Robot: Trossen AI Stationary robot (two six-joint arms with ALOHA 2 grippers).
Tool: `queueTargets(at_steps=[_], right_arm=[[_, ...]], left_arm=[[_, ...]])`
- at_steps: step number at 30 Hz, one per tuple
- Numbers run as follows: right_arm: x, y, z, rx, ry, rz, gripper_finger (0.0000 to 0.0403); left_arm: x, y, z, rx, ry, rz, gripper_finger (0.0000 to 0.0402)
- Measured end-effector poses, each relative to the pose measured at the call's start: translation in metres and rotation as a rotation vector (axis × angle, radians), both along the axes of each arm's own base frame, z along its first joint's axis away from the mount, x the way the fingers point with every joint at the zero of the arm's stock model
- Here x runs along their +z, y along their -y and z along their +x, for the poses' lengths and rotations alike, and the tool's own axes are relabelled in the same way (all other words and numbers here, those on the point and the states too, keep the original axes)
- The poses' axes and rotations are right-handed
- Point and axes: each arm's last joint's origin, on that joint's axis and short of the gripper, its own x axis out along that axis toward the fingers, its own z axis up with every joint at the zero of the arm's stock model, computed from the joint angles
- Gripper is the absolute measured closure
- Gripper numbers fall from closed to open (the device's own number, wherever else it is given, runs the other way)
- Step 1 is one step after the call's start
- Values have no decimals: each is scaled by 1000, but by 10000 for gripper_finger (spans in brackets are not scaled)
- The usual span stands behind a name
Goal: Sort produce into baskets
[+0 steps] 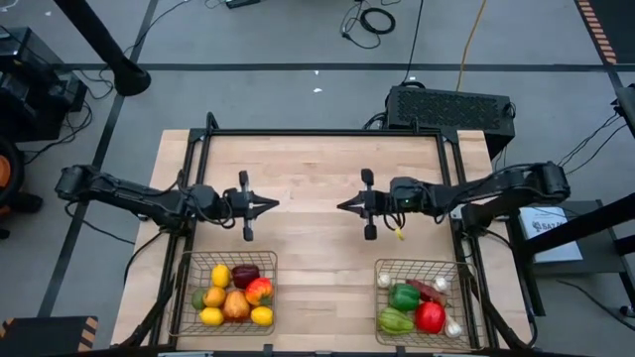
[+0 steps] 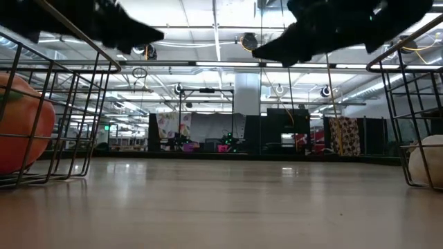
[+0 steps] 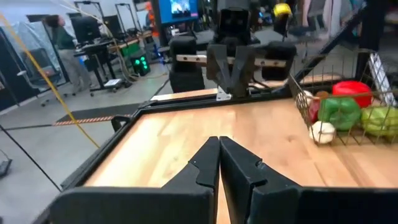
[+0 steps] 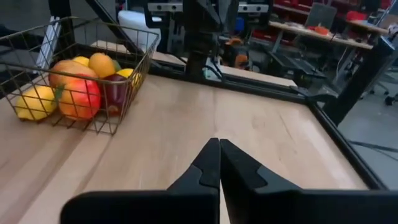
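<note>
Two wire baskets stand on the table near its front edge. The left basket (image 1: pixel 230 294) holds lemons, oranges, a red apple and other fruit (image 4: pixel 78 93). The right basket (image 1: pixel 421 302) holds green peppers, a red piece and white garlic (image 3: pixel 339 113). My left gripper (image 1: pixel 275 205) hovers shut above the table's middle left, pointing right. My right gripper (image 1: pixel 340 206) hovers shut at the middle right, pointing left toward it. Both hold nothing.
Bare wood (image 1: pixel 308 248) lies between the two baskets and under both grippers. A dark raised frame (image 1: pixel 322 133) runs along the table's far side and side edges. A black box (image 1: pixel 451 107) sits beyond the far right corner.
</note>
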Motion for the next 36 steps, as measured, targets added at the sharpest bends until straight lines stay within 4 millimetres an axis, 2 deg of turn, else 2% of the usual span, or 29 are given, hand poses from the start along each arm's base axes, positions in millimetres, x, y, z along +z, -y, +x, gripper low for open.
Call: queueTargets(at_steps=[4,10,14,24,28,31,36], right_arm=[[-17,0,4,-6,2,9,403],[-27,1,16,0,49,0,403],[-37,9,24,88,83,52,403],[-73,30,34,46,4,128,403],[-78,37,31,40,-54,180,403],[-73,38,23,81,-82,241,403],[-72,23,-10,70,-71,294,403]], left_arm=[[-20,-1,-8,-3,39,-21,382],[-46,-4,-24,-31,106,-28,382],[-59,-6,-34,-72,137,-29,390],[-66,-6,-37,-78,106,-48,396],[-69,-6,-37,-76,78,-49,396],[-69,-6,-37,-73,81,-51,396],[-68,-7,-38,-70,88,-52,396]])
